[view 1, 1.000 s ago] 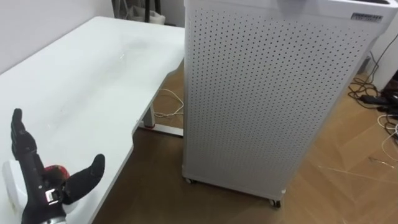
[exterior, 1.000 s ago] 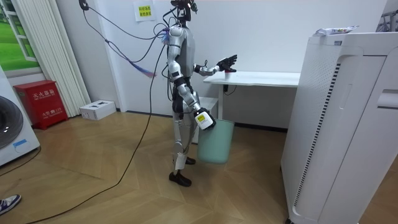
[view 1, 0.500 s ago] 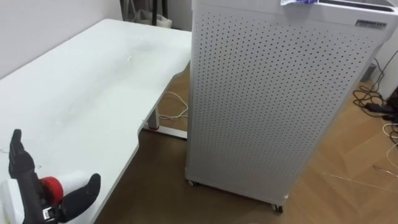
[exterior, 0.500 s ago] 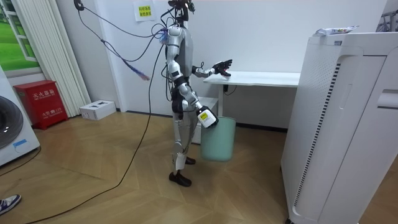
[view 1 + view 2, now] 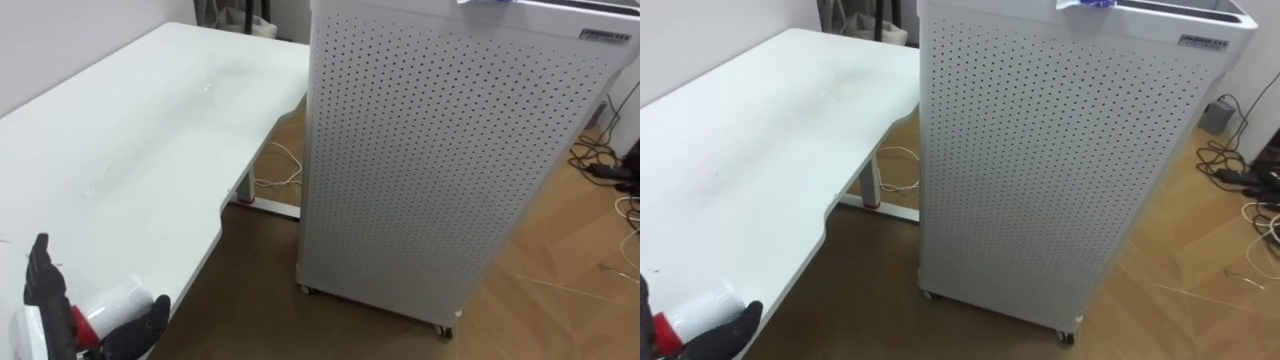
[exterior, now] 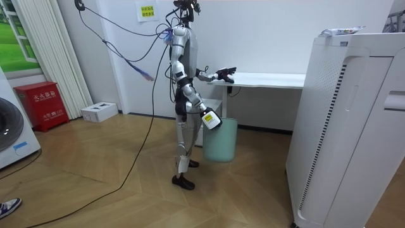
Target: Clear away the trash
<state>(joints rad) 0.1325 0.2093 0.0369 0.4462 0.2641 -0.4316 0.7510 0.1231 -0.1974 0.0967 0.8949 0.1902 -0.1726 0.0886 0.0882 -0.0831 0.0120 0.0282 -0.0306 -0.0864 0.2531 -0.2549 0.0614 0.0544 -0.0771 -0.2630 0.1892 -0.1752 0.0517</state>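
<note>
Left eye view: the left hand (image 5: 45, 300) is held above the near edge of the white table (image 5: 130, 150), fingers straight up and thumb spread wide. The white bottle (image 5: 120, 300), red at one end, lies on the table between them.
Right eye view: a perforated white cabinet (image 5: 1060, 170) stands beside the table.
Room view: the right hand (image 6: 209, 120) is closed and holds the teal bin (image 6: 223, 142).

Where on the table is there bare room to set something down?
Nearly the whole white table is bare, from the wall side to the curved edge facing the perforated cabinet. It is crowded only at the near corner, where the left hand flanks a white, red-ended cylinder.
</note>
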